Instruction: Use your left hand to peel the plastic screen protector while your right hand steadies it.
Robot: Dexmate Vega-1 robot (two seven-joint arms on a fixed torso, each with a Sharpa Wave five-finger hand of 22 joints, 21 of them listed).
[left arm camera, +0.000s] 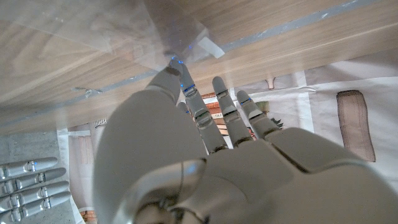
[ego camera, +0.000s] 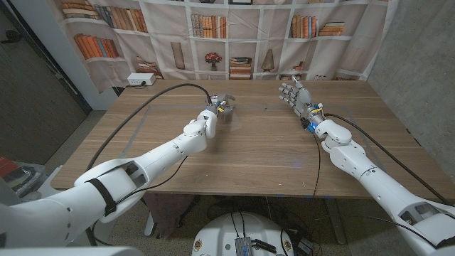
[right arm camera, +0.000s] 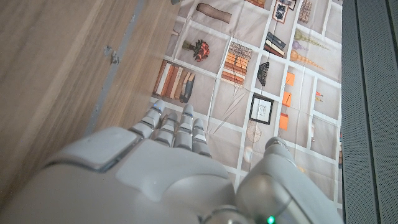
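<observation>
1. Two white robot arms reaching over a wooden table (ego camera: 263, 153) with plank-like grain and a pale stripe along its far part.
2. Left hand (ego camera: 219, 109) near the table's middle, fingertips (left arm camera: 173, 70) pinching a corner of the clear plastic screen protector (left arm camera: 112, 37), lifted sheet showing faintly against the wood in the left wrist view.
3. Right hand (ego camera: 294, 93) well apart to the right, raised near the far edge, fingers spread and holding nothing.
4. Behind the table, a hanging cloth backdrop (ego camera: 249, 35) printed with bookshelves, books, vases and a flower bouquet.
5. White power box (ego camera: 140, 80) at the far left corner; black cables (ego camera: 153, 99) trailing across the tabletop to each wrist.
6. Grey wall (ego camera: 419, 57) at right, dark floor at left.
</observation>
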